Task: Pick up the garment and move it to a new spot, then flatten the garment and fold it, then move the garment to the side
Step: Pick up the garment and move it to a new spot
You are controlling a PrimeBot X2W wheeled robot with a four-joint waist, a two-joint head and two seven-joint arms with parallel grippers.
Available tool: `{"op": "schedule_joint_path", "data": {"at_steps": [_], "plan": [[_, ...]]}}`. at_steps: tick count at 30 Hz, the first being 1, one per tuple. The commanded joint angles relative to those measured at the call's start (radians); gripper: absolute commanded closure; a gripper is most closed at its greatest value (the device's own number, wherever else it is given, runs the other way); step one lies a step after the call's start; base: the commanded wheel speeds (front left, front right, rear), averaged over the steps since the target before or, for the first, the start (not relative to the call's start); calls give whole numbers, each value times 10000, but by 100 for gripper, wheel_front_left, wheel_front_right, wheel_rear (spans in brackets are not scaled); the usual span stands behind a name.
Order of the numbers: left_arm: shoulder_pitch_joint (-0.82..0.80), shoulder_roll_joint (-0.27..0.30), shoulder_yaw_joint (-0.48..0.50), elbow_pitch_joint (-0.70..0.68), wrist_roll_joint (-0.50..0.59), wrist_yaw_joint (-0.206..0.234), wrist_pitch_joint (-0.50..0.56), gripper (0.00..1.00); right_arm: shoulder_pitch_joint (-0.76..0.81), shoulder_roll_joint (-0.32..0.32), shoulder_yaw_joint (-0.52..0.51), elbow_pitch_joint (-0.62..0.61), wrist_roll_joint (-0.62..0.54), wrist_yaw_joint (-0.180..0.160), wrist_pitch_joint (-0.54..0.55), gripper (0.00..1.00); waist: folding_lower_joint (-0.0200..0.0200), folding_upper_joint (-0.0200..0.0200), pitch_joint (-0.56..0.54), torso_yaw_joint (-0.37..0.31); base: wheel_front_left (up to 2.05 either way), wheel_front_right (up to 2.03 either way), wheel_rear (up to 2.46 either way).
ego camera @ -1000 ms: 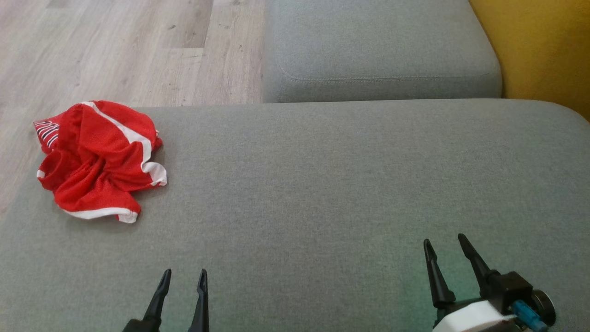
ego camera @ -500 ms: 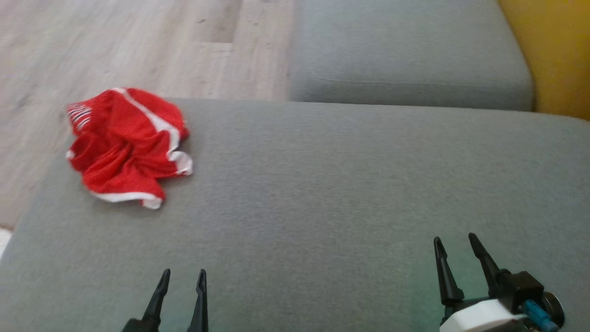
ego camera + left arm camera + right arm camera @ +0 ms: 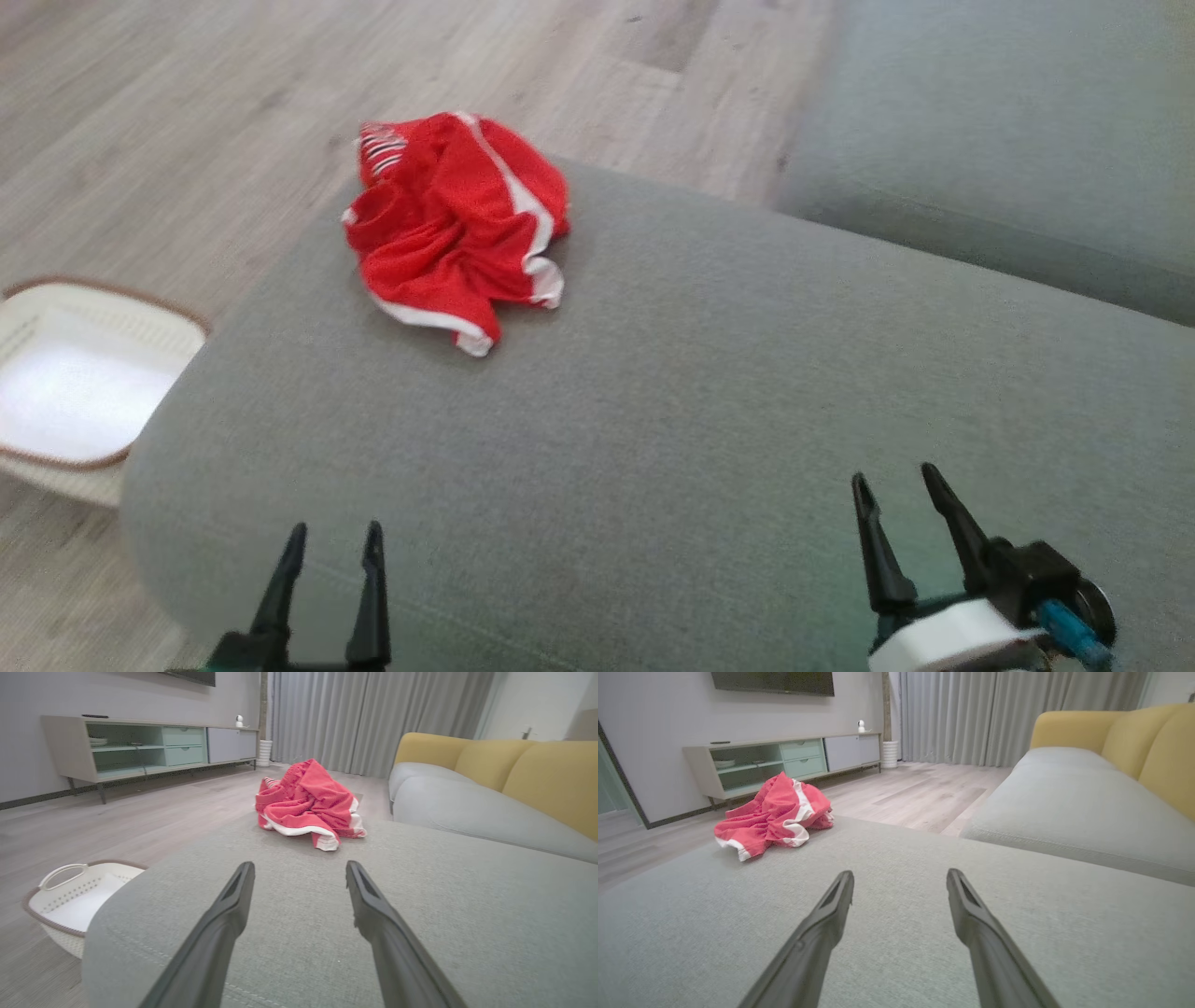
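Garment (image 3: 455,229): red mesh-look fabric w/ white trim, crumpled in a loose heap at the far-left corner of the grey seat cushion (image 3: 653,420), close to the edge above the wood floor (image 3: 187,112); a striped band (image 3: 381,145) shows on its far side, a white hem (image 3: 425,315) curls along the near side. Left gripper (image 3: 336,527) and right gripper (image 3: 894,473) sit low at the near edge of the cushion, both well apart from the cloth, each w/ fingers spread and nothing between them (wrist views confirm the gap). A pale basket (image 3: 56,478) stands on the floor beside the cushion's left end. Handling, est.: very light, thin, fully limp, so it will sag and swing from any single pinch pt; prob. slick synthetic, so a shallow pinch on one layer may slip, while a deep bite may catch several folds at once. The rough cushion weave should give some drag, useful for flattening. Suggested hold: the raised ridge at the heap's top for the 1st lift, or the near hem, where the doubled edge is thicker; for spreading, two pts along the band, one per gripper. Which layers are front vs. back cannot be told from the heap
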Motion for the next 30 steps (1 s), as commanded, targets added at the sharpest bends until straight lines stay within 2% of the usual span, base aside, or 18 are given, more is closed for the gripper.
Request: {"op": "schedule_joint_path", "data": {"at_steps": [1, 13, 21, 23, 25, 28, 30], "plan": [[-538, 49, 436, -456, -72, 121, -82, 0, -681, -100, 316, -297, -42, 77, -136, 0, 1, 0, 277, 401, 0, 0, 0], [-217, -68, 912, -1043, -282, 458, -107, 0, -1426, -100, 819, 27, -153, 77, -136, 0, 1, 0, 720, 728, 0, 0, 0], [-350, 181, 1484, -1347, -375, 674, -109, 0, -1158, -100, 395, -45, -228, 77, -136, 0, 1, 0, 729, 793, 0, 0, 0], [-632, 459, 1759, -1554, -531, 608, -5, 0, -976, -100, 130, -127, -294, 77, -136, 0, 1, 0, 728, 819, 0, 0, 0], [-1166, 1045, 2045, -1826, -478, 539, 294, 0, -806, -100, -96, -265, -376, 77, -136, 0, 1, 0, 832, 759, 0, 0, 0], [-2287, 1922, 2581, -2438, -580, 414, 841, 0, -977, -100, -104, -575, -823, 77, -77, 0, 1, 0, 1509, 208, 0, 0, 0], [-3209, 2627, 2729, -2572, -522, 176, 1284, 0, -1256, -100, -138, -840, -1131, 77, 67, 0, 1, 0, 1994, -189, 0, 0, 0]]}}
